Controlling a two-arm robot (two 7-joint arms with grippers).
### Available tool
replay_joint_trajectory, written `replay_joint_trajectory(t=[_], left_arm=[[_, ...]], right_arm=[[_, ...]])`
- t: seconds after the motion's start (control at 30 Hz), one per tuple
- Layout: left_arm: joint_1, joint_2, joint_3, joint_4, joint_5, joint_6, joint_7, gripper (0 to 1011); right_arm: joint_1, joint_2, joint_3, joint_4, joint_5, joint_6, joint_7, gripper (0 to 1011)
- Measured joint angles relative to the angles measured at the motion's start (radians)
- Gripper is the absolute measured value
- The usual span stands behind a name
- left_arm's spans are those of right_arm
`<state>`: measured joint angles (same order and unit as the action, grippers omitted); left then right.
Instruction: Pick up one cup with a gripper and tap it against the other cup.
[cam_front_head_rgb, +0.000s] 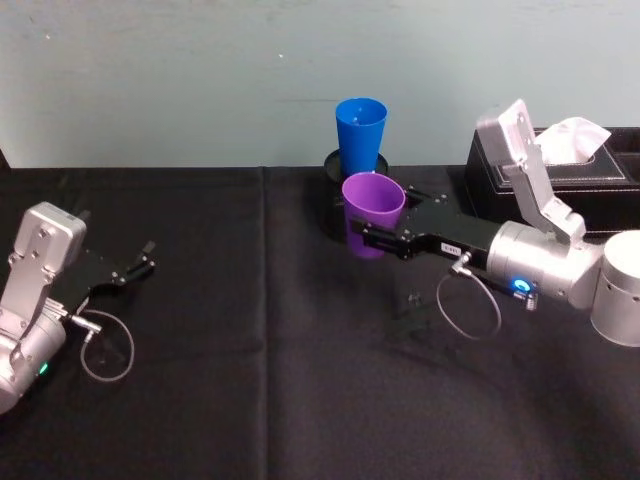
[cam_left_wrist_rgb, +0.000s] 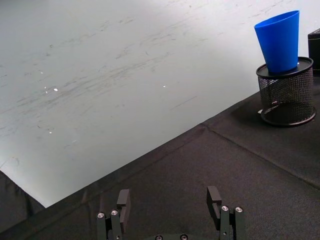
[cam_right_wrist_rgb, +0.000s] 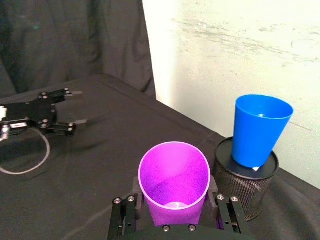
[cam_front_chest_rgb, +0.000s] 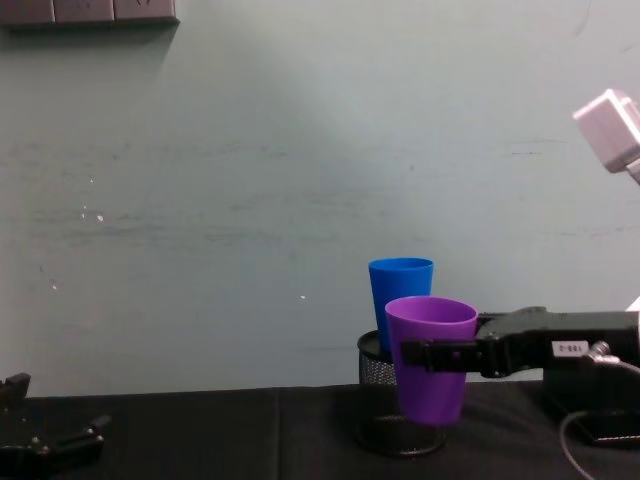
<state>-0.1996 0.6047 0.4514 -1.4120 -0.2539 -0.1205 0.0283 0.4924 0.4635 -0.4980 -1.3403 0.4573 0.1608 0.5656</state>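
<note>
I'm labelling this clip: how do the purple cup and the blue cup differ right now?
The purple cup is clamped in the right claw; the blue cup is free. The blue cup sits atop a black mesh holder; the purple cup is nearer the robot. The blue cup's rim stands higher than the purple cup's. Both are upright, tapered, mouths up.

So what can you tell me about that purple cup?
The purple cup is a smooth, tapered tumbler, plastic by its look, empty, mouth up. The right claw grips its sides, holding it upright above the black cloth. It hangs near the blue cup, with a gap between them.
</note>
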Motion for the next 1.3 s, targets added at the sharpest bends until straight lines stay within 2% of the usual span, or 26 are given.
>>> replay_joint_trajectory(t=[0.23,0.4,0.77,1.3], left_arm=[[0.000,0.000,0.000,0.000,0.000,0.000,0.000,1000],[0.000,0.000,0.000,0.000,0.000,0.000,0.000,1000],[0.000,0.000,0.000,0.000,0.000,0.000,0.000,1000],[0.000,0.000,0.000,0.000,0.000,0.000,0.000,1000]], right_arm=[[0.079,-0.036,-0.014,0.086,-0.008,0.034,-0.003,726],[0.108,-0.054,-0.015,0.124,-0.007,0.039,-0.003,726],[0.152,-0.091,-0.016,0.199,0.004,0.038,0.001,726],[0.201,-0.117,-0.014,0.259,0.002,0.029,0.004,726]])
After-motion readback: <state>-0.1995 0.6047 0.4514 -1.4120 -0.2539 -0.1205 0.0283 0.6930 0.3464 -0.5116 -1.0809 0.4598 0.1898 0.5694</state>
